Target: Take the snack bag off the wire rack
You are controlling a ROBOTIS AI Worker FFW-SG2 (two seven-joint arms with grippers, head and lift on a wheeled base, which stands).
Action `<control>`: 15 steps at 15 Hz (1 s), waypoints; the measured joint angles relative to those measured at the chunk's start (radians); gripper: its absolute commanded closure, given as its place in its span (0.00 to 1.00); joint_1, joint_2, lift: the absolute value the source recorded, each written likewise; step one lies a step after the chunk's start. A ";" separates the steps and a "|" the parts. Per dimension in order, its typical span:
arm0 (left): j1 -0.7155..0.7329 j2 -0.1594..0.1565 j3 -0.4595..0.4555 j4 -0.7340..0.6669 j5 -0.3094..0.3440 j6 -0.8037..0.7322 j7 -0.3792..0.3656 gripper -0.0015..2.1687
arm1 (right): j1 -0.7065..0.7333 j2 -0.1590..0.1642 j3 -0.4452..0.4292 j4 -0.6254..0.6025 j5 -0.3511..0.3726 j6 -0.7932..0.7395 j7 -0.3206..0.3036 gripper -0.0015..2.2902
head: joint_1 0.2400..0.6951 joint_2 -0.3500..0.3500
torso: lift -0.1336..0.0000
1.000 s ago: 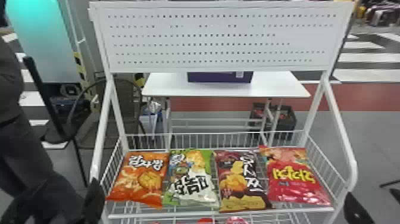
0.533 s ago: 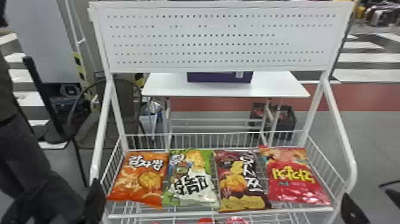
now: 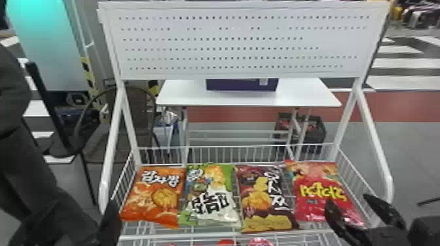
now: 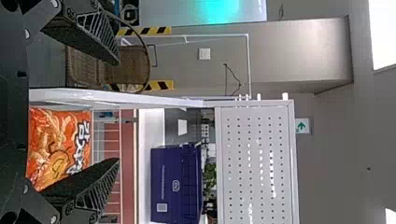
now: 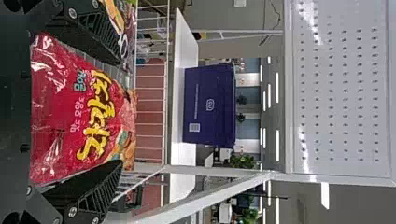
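Head view: right gripper [image 3: 347,200] partly hides red snack bag [image 3: 319,206]; perforated panel [image 3: 242,44] hides purple box's [image 3: 240,85] top. Red items [image 3: 260,242] at bottom edge cut off, unidentifiable.

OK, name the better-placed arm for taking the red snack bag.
The right, I'd say: its gripper is open at the red snack bag, while the left gripper is near the orange bag, at the row's far left.
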 measured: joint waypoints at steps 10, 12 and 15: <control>-0.023 0.007 0.009 0.035 0.006 0.000 0.000 0.08 | -0.243 0.026 0.087 0.270 0.043 0.111 -0.034 0.06 | 0.57 0.50 | 1.00; -0.033 0.009 0.007 0.046 0.009 0.001 0.001 0.08 | -0.256 0.027 0.087 0.283 0.044 0.130 -0.034 0.06 | 0.57 0.50 | 1.00; -0.041 0.009 0.003 0.057 0.010 0.001 0.002 0.08 | -0.266 0.027 0.086 0.288 0.044 0.162 -0.033 0.11 | 0.57 0.50 | 1.00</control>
